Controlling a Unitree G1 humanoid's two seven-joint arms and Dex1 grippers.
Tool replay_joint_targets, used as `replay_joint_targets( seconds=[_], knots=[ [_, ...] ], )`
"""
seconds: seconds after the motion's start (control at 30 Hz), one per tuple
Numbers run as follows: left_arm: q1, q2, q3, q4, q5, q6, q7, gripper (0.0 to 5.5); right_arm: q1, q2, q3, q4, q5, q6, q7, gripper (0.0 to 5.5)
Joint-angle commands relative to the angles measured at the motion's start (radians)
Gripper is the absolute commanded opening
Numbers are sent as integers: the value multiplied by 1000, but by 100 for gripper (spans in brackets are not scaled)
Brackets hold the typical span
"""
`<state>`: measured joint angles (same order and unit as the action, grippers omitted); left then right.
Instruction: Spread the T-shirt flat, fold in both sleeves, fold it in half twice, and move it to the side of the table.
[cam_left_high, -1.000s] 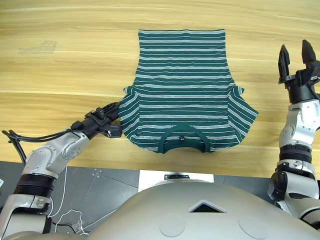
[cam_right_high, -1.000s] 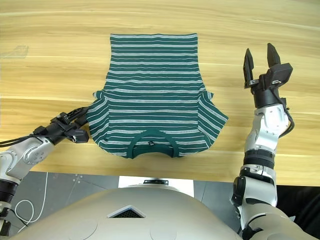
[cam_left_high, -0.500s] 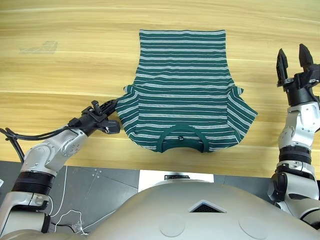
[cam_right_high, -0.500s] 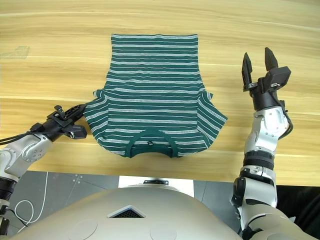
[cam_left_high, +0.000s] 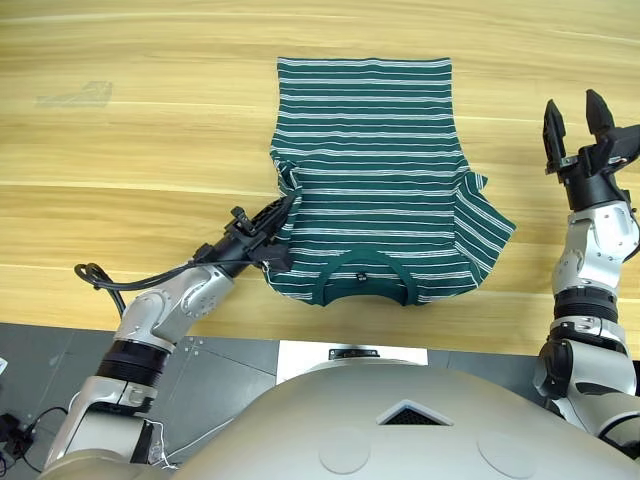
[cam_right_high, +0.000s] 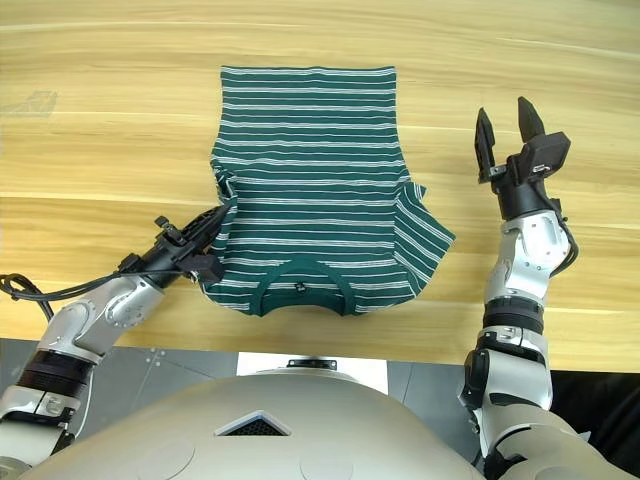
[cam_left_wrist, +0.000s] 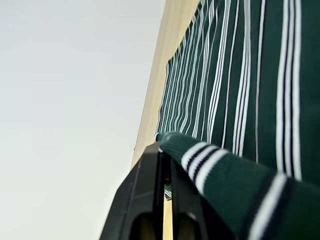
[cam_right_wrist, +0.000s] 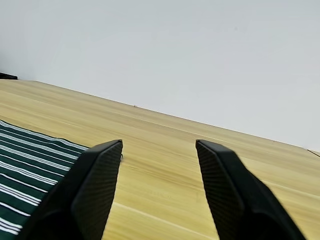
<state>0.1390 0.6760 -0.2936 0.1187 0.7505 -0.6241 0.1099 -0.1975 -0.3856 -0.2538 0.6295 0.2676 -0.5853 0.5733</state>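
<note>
T-shirt (cam_left_high: 365, 170) flat by table's (cam_left_high: 130, 150) front edge, left gripper (cam_left_high: 278, 210) pinching its left sleeve (cam_left_high: 284, 183) — right gripper (cam_left_high: 572, 110) spread open, right of shirt

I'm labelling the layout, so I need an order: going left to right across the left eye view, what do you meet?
left gripper, shut on the shirt's near edge → T-shirt → bare table → right gripper, open

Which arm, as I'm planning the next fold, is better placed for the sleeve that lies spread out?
Right. The right end effector is open, empty and raised beside the spread sleeve; the left end effector is across the shirt, gripping the other sleeve.
</note>
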Motion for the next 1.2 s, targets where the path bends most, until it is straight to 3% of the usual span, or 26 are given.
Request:
replay_joint_targets(
  seconds=[0.03,0.23,0.63,1.03,1.2],
  knots=[
    [5,-14,-65,89,27,3,-49,3,-3,0,6,-6,-3,-3,8,271],
    [-15,-19,-84,163,-3,38,-96,3,-3,-1,6,-34,5,8,3,271],
    [46,55,-179,158,-102,-46,-272,224,-39,-1,18,-23,-16,18,-16,271],
    [48,95,-163,174,-173,-41,-306,224,-74,-12,69,-15,-91,2,-36,271],
    [34,66,-42,75,-285,-94,-214,224,-69,-48,78,-29,-110,0,-11,271]
  ],
)
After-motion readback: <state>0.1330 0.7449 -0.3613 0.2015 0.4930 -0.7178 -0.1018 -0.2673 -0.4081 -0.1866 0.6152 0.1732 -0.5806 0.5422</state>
